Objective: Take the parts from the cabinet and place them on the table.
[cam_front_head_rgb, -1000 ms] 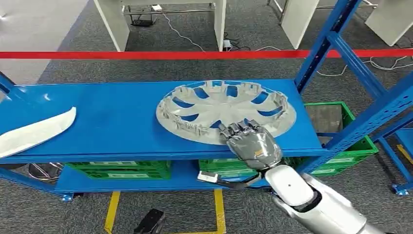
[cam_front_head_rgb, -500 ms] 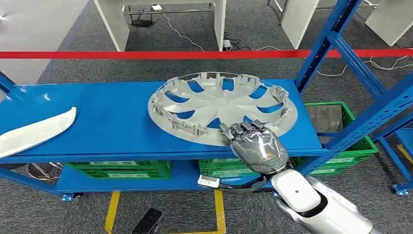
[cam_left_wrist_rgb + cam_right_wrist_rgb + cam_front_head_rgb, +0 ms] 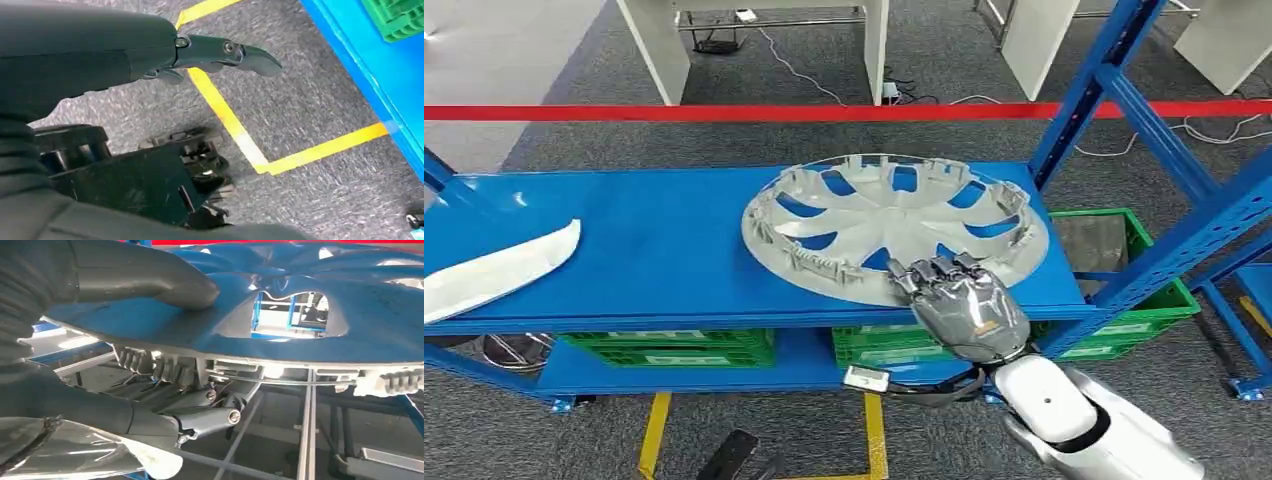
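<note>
A silver wheel cover with open spokes sits tilted on the blue shelf, inner side up and its rim raised off the board. My right hand grips its near rim at the shelf's front edge. In the right wrist view the thumb is under the cover and the fingers lie over the rim. A long white trim part lies at the shelf's left end. My left hand hangs over the floor holding nothing, its fingers stretched out.
A red bar crosses behind the shelf. Blue uprights slant at the right end of the rack. Green crates fill the lower level. Yellow tape marks the grey carpet in front.
The wheel cover has tipped up off the shelf and shifted a little to the right and towards me, with my right hand moving right along with it.
</note>
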Motion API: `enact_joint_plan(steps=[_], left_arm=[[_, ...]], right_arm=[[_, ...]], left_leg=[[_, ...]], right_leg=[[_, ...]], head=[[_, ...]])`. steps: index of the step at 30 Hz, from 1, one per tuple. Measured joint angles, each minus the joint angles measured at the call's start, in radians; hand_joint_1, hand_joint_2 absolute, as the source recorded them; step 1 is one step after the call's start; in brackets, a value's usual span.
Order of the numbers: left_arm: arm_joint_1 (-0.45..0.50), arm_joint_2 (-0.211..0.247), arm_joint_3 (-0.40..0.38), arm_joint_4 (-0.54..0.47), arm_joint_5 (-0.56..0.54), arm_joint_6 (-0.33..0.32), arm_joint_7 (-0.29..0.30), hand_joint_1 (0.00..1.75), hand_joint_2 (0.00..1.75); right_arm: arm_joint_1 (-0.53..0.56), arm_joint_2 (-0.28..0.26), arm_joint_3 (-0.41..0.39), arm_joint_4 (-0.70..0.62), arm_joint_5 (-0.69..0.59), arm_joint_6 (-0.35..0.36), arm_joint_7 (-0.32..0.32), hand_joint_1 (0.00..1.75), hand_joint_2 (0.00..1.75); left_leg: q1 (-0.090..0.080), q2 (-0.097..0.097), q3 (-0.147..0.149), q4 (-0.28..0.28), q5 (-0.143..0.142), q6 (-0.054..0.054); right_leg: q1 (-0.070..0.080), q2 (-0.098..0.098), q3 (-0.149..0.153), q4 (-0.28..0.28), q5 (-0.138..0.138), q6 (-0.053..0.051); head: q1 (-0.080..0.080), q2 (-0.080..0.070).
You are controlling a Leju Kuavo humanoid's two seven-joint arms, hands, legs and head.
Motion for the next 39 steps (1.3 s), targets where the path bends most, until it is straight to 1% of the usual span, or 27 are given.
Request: enact_joint_plan(steps=[2, 4, 6, 9, 16, 28, 32, 36, 39], left_arm=[[0.0, -0.001, 0.008, 0.0, 0.003, 0.03, 0.003, 0.0, 1.75], [0.0, -0.002, 0.016, 0.0, 0.006, 0.041, 0.006, 0.0, 1.75], [0.0, -0.007, 0.02, 0.0, 0.017, 0.05, -0.01, 0.0, 1.75], [-0.002, -0.009, 0.025, 0.0, 0.002, 0.029, -0.025, 0.0, 1.75], [-0.007, -0.009, 0.025, 0.0, -0.027, 0.004, -0.018, 0.0, 1.75], [-0.006, -0.01, 0.025, 0.0, -0.045, 0.002, 0.007, 0.0, 1.75], [-0.002, -0.013, 0.025, 0.0, -0.039, 0.037, 0.008, 0.0, 1.75], [0.0, -0.013, 0.028, 0.0, -0.03, 0.057, 0.008, 0.0, 1.75], [0.001, -0.013, 0.037, 0.0, -0.028, 0.063, 0.009, 0.0, 1.75]], right_arm=[[0.0, -0.001, 0.0, 0.0, 0.0, 0.0, 0.001, 1.75, 1.75], [0.001, -0.002, 0.001, 0.0, 0.0, 0.0, 0.002, 1.75, 1.75], [0.002, -0.005, 0.001, 0.0, 0.0, 0.001, 0.009, 1.75, 1.75], [0.005, -0.009, 0.002, -0.003, 0.001, 0.001, 0.006, 1.75, 1.75], [0.006, -0.009, 0.002, -0.002, 0.0, 0.001, -0.004, 1.75, 1.75], [0.013, -0.009, 0.002, -0.003, 0.0, -0.003, -0.009, 1.75, 1.75], [0.028, -0.01, 0.002, -0.018, -0.002, -0.01, -0.008, 1.75, 1.75], [0.051, -0.017, 0.002, -0.047, -0.066, -0.009, -0.039, 1.75, 1.75], [0.077, -0.031, 0.002, -0.071, -0.082, -0.009, -0.048, 1.75, 1.75]], left_leg=[[0.0, 0.0, 0.0, 0.0, 0.0, 0.0], [0.0, 0.0, 0.0, 0.0, 0.0, 0.0], [0.0, 0.0, 0.0, 0.0, 0.0, 0.0], [0.0, 0.0, 0.0, 0.0, 0.0, 0.0], [0.0, 0.0, 0.0, 0.0, 0.0, 0.0], [0.0, 0.0, 0.0, 0.0, 0.0, 0.0], [0.0, 0.0, 0.0, 0.0, 0.0, 0.0], [0.0, 0.0, 0.0, 0.0, 0.0, 0.0], [0.0, 0.0, 0.0, 0.0, 0.0, 0.0]], right_leg=[[0.0, 0.0, 0.0, 0.0, 0.0, 0.0], [0.0, 0.0, 0.0, 0.0, 0.0, 0.0], [0.0, 0.0, 0.0, 0.0, 0.0, 0.0], [0.0, 0.0, 0.0, 0.0, 0.0, 0.0], [0.0, 0.0, 0.0, 0.0, 0.0, 0.0], [0.0, 0.0, 0.0, 0.0, 0.0, 0.0], [0.0, 0.0, 0.0, 0.0, 0.0, 0.0], [0.0, 0.0, 0.0, 0.0, 0.0, 0.0], [0.0, 0.0, 0.0, 0.0, 0.0, 0.0]], head=[[0.0, 0.0], [0.0, 0.0], [0.0, 0.0], [0.0, 0.0], [0.0, 0.0], [0.0, 0.0], [0.0, 0.0], [0.0, 0.0], [0.0, 0.0]])
